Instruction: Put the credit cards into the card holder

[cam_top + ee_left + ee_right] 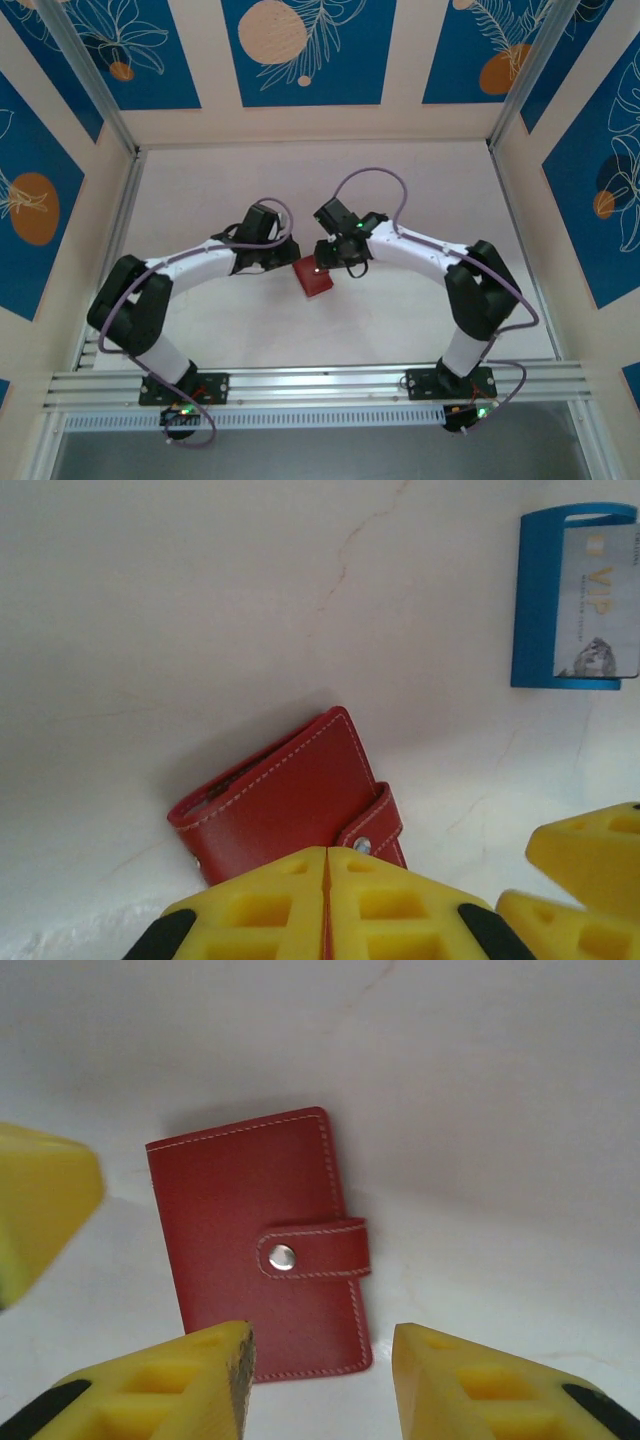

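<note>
The card holder (314,279) is a red wallet lying flat on the white table between my two arms, snapped closed, its silver button (282,1257) facing up. My left gripper (327,852) is shut, yellow fingers pressed together, their tips over the wallet's (285,795) near edge beside the strap. My right gripper (322,1340) is open, its jaws apart just above the wallet's (250,1220) near edge, gripping nothing. One credit card (603,600), pale with gold "VIP" lettering, sits in a narrow blue frame (535,600) on the table further off.
The table (330,180) is a white surface walled by blue-and-cream patterned panels, with an aluminium rail (320,382) along the near edge. The two grippers (283,262) (335,268) crowd close together over the wallet; each one's yellow fingers (590,880) (40,1210) intrude into the other's wrist view.
</note>
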Controlling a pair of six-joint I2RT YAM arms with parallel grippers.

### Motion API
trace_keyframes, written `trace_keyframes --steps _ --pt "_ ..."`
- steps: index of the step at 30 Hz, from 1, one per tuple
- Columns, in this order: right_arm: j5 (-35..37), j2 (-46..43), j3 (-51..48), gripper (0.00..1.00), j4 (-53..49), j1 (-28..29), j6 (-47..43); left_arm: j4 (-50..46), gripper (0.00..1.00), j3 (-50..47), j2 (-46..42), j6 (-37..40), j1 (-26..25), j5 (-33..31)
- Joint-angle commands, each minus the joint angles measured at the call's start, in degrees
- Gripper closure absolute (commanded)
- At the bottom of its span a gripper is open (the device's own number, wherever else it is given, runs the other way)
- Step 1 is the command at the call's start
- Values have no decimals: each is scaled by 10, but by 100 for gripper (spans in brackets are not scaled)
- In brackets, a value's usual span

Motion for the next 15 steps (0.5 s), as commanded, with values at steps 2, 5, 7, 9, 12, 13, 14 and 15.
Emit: trace_keyframes --steps 2,5,7,9,12,13,14,15 --pt "20 33 34 57 -15 14 -14 37 93 3 43 -13 -2 18" --pt "17 49 39 57 -14 17 -15 43 94 -9 60 -13 -2 8" --pt "19 60 45 57 -16 19 -16 54 96 -21 68 -16 -1 6" --pt "26 72 51 57 -18 23 -19 62 97 -34 71 -17 -1 5" --pt "26 92 64 57 -20 26 -21 77 98 -54 68 -20 -2 3" --pt "28 98 67 57 -21 27 -22 80 98 -58 66 -21 -2 2" --pt "29 104 71 56 -22 29 -23 84 97 -64 65 -23 -1 2" --pt "29 112 76 54 -25 29 -23 88 98 -68 65 -24 -1 1"
